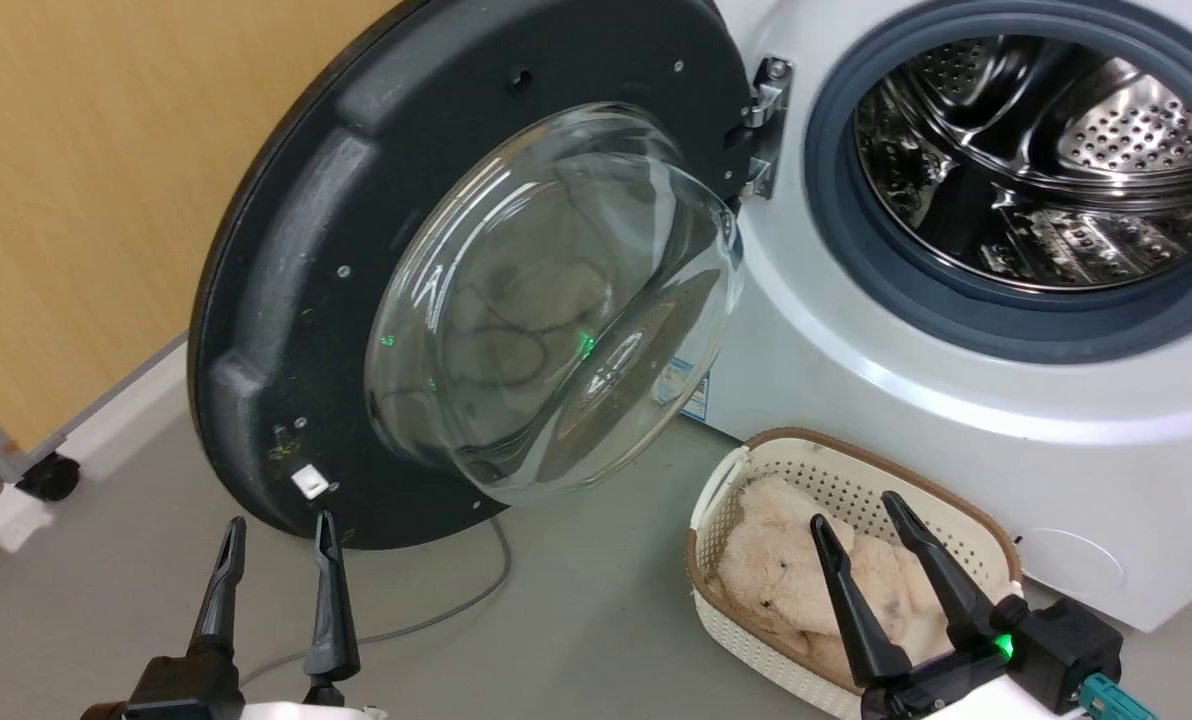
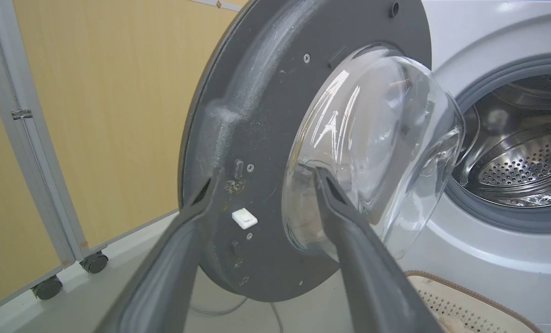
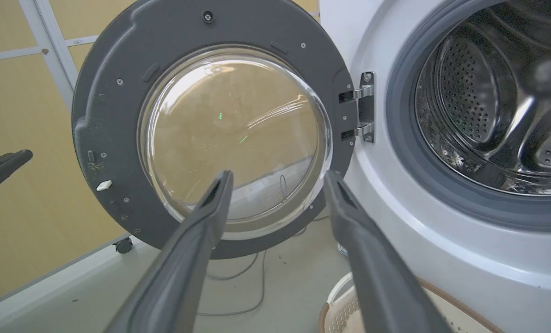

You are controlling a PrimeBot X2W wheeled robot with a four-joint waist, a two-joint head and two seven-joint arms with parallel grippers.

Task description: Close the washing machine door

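**Before the open washer: door swung wide, both pincers empty**

On the right stands the washing machine (image 1: 956,400), its steel drum (image 1: 1036,160) exposed. Hinged at the left of the opening, the washing machine door (image 1: 286,250) is swung fully out. Its inner face and glass bowl (image 1: 556,300) are turned toward the robot, and its free rim is at the far left by the yellow wall (image 1: 76,200). A basket (image 1: 856,470) of plush toys (image 1: 786,570) sits at the machine's foot.

The left gripper (image 1: 281,520) hovers just below the door's lower-left rim, fingers spread, holding nothing. The right gripper (image 1: 854,508), likewise spread and empty, hangs over the basket, nearer the hinge (image 1: 768,125).

The left arm looks better placed. The free rim lies up and ahead of it, and closing likely means getting behind that edge and sweeping it rightward about the upright hinge line.
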